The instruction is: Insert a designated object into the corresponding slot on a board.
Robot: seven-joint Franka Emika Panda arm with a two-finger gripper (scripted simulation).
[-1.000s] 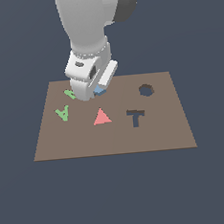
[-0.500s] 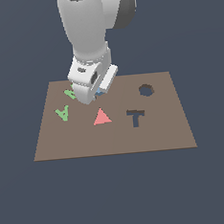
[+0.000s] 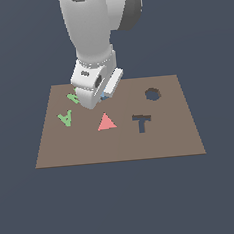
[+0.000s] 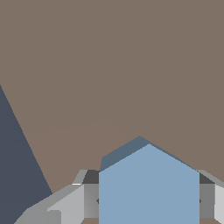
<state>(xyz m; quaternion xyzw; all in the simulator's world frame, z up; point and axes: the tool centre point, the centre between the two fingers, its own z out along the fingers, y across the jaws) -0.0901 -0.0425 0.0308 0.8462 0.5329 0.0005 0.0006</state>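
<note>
Flanking one light-blue block [image 4: 148, 188]: two jaws.

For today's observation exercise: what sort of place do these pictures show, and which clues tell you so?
Most likely a simulated test bench, not a real room: a plain brown board floats on a featureless dark backdrop, bearing flat shape pieces and cutouts, with a robot gripper over a light-blue block.

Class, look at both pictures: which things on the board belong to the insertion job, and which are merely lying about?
Part of the job:
- light-blue block, between the gripper fingers
- round slot
- brown board

Just lying about:
- red triangle
- green letters, one partly hidden by the arm
- T-shaped cutout
</note>
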